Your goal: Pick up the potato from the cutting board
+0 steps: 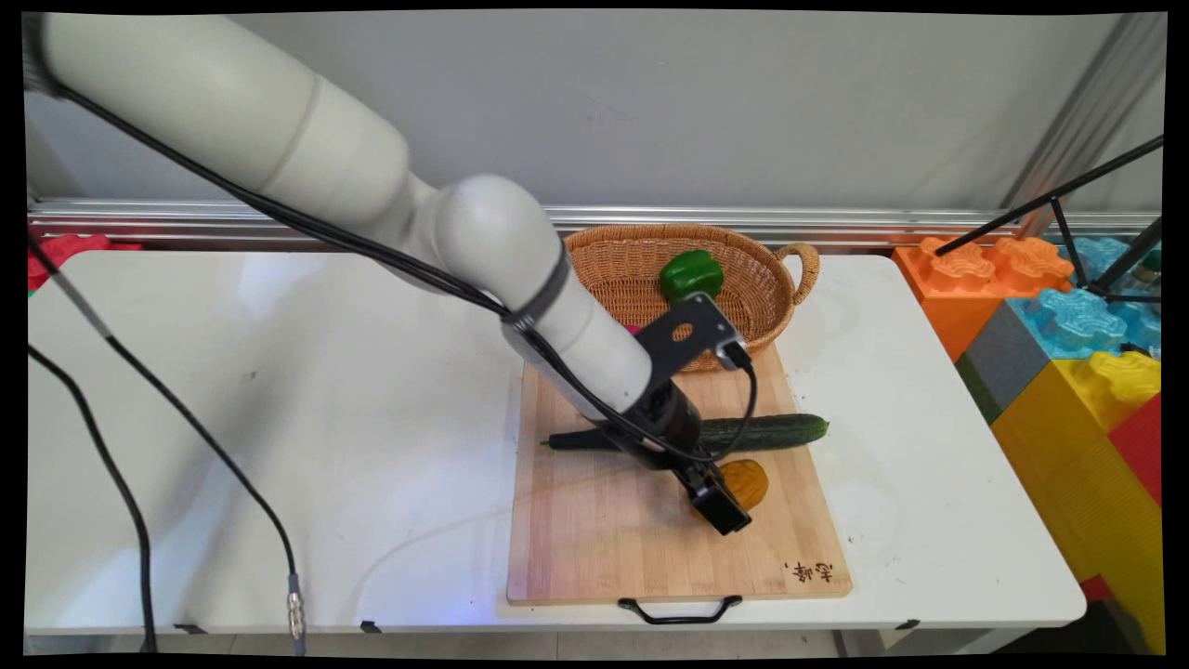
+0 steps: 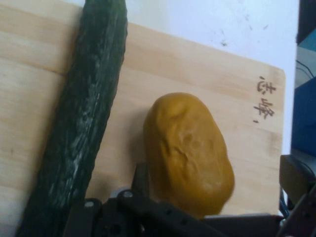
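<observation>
1. My black two-finger gripper [image 1: 720, 497] hovers low over the pale bamboo cutting board [image 1: 594, 530], angled down so the fingers meet things lying flat.
2. My fingers stand wide on either side of the lumpy yellow-brown potato [image 2: 190, 150]; one finger [image 2: 140, 180] shows by its left flank in the hand view, the other sits at the right edge. Whether the pads touch it yet I can't quite tell.
3. The long dark green cucumber [image 1: 771, 432] lies across the board just beside the potato, apart from it, leaving room for my fingers.
4. Behind the board sits an oval woven wicker basket [image 1: 743, 279], holding a glossy green bell pepper [image 1: 691, 273].
</observation>
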